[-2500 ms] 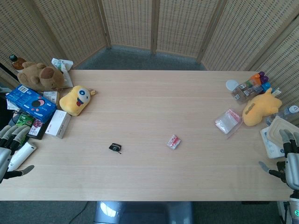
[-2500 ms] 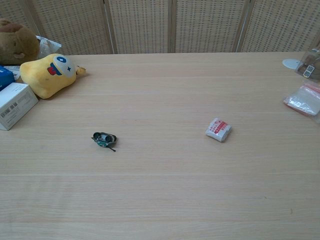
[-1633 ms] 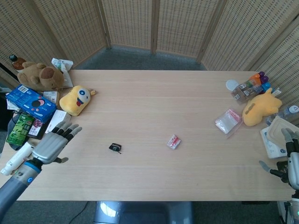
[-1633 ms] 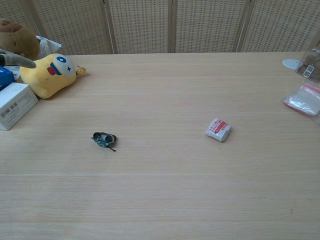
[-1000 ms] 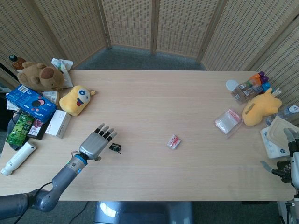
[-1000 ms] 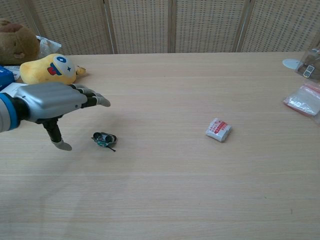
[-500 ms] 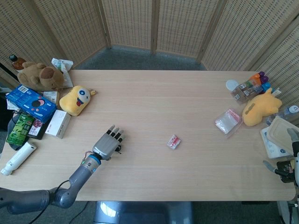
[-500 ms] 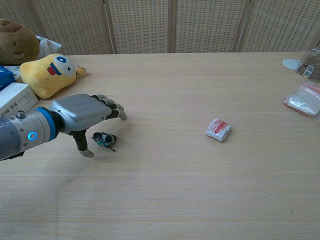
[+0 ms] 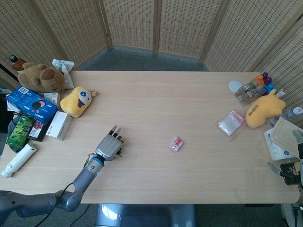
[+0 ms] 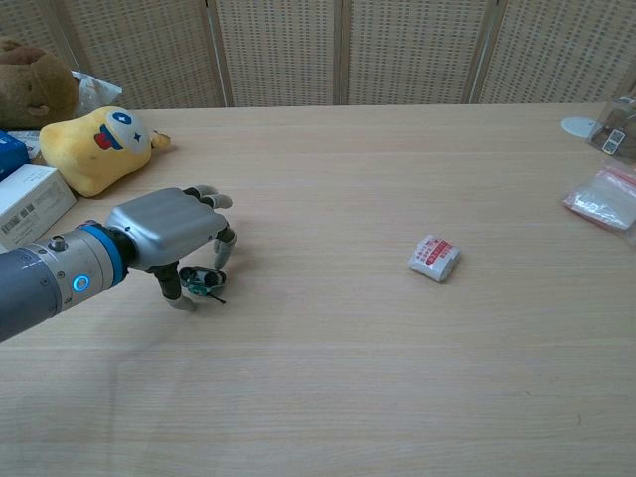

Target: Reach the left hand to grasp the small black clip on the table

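Since half a second ago, the left hand (image 10: 171,238) has come lower over the clip (image 10: 202,280) and its fingers (image 10: 221,250) now curl down around it. Thumb and fingers stand on either side of the clip, but I cannot tell if they already touch it; the clip still lies on the table (image 10: 338,358). To do this well, close slowly so this small thing does not slip out sideways. At far right, the right hand (image 9: 294,163) is mostly cut off.
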Robot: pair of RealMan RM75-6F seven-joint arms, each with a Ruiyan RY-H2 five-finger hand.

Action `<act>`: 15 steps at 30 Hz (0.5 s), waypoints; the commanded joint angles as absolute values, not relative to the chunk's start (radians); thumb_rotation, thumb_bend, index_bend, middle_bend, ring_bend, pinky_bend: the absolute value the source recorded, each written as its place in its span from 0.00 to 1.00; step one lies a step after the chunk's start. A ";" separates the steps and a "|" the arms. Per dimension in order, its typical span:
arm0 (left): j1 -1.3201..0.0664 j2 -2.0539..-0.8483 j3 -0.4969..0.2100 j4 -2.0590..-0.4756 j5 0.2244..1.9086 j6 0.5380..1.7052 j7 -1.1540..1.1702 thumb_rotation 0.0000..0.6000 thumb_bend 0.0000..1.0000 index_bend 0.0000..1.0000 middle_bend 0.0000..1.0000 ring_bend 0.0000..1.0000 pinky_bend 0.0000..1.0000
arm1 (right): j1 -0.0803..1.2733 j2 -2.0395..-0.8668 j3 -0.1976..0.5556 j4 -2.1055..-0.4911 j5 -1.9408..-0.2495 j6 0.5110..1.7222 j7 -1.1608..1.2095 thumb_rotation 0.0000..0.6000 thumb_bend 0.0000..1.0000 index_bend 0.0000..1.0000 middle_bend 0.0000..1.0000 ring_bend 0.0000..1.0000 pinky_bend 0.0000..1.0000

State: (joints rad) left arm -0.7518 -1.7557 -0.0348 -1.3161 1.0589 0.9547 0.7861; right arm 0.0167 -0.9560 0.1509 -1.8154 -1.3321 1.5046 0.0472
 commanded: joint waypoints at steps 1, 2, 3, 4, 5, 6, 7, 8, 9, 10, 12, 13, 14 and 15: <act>-0.748 -1.759 -0.033 -1.309 1.072 0.966 0.778 1.00 0.08 0.55 0.47 0.01 0.00 | 0.017 -0.956 0.150 -1.816 -1.332 1.504 0.047 0.81 0.00 0.00 0.00 0.00 0.00; -0.747 -1.760 -0.032 -1.307 1.078 0.969 0.776 1.00 0.08 0.60 0.51 0.03 0.00 | 0.017 -0.956 0.150 -1.816 -1.332 1.504 0.046 0.81 0.00 0.00 0.00 0.00 0.00; -0.746 -1.759 -0.030 -1.305 1.084 0.972 0.774 1.00 0.08 0.61 0.53 0.04 0.00 | 0.017 -0.955 0.150 -1.817 -1.332 1.504 0.046 0.81 0.00 0.00 0.00 0.00 0.00; -0.744 -1.759 -0.030 -1.304 1.089 0.975 0.770 1.00 0.09 0.64 0.56 0.07 0.00 | 0.017 -0.955 0.149 -1.818 -1.332 1.503 0.046 0.81 0.00 0.00 0.00 0.00 0.00; -0.743 -1.759 -0.030 -1.304 1.092 0.977 0.768 1.00 0.09 0.66 0.58 0.08 0.00 | 0.017 -0.955 0.149 -1.818 -1.332 1.503 0.046 0.81 0.00 0.00 0.00 0.00 0.00; -0.743 -1.758 -0.031 -1.305 1.095 0.979 0.766 1.00 0.09 0.67 0.59 0.08 0.00 | 0.017 -0.955 0.149 -1.818 -1.332 1.504 0.045 0.81 0.00 0.00 0.00 0.00 0.00; -0.742 -1.756 -0.032 -1.307 1.098 0.981 0.763 1.00 0.09 0.69 0.61 0.09 0.00 | 0.017 -0.955 0.148 -1.818 -1.333 1.503 0.045 0.81 0.00 0.00 0.00 0.00 0.00; -0.742 -1.754 -0.033 -1.309 1.101 0.983 0.762 1.00 0.09 0.69 0.62 0.10 0.00 | 0.016 -0.955 0.148 -1.818 -1.332 1.503 0.045 0.81 0.00 0.00 0.00 0.00 0.00; -0.742 -1.752 -0.035 -1.312 1.103 0.985 0.761 1.00 0.09 0.70 0.62 0.10 0.00 | 0.016 -0.955 0.148 -1.818 -1.332 1.503 0.045 0.81 0.00 0.00 0.00 0.00 0.00; -0.742 -1.747 -0.037 -1.318 1.106 0.988 0.760 1.00 0.09 0.70 0.62 0.11 0.00 | 0.016 -0.955 0.148 -1.818 -1.331 1.503 0.045 0.81 0.00 0.00 0.00 0.00 0.00; -0.743 -1.738 -0.042 -1.332 1.111 0.994 0.762 1.00 0.09 0.69 0.62 0.11 0.00 | 0.017 -0.954 0.148 -1.818 -1.330 1.502 0.046 0.81 0.00 0.00 0.00 0.00 0.00; -0.744 -1.730 -0.046 -1.344 1.115 1.000 0.764 1.00 0.09 0.69 0.62 0.11 0.00 | 0.017 -0.954 0.148 -1.819 -1.330 1.502 0.046 0.81 0.00 0.00 0.00 0.00 0.00; -0.745 -1.723 -0.049 -1.354 1.119 1.004 0.768 1.00 0.09 0.69 0.62 0.11 0.00 | 0.017 -0.954 0.148 -1.819 -1.329 1.501 0.047 0.82 0.00 0.00 0.00 0.00 0.00; -0.747 -1.716 -0.052 -1.366 1.122 1.010 0.774 1.00 0.09 0.69 0.62 0.11 0.00 | 0.016 -0.953 0.148 -1.819 -1.329 1.501 0.047 0.82 0.00 0.00 0.00 0.00 0.00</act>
State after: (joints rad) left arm -0.7446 -1.7262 -0.0467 -1.3527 1.1158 1.0018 0.7671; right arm 0.0164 -0.9535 0.1482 -1.8191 -1.3288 1.5011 0.0470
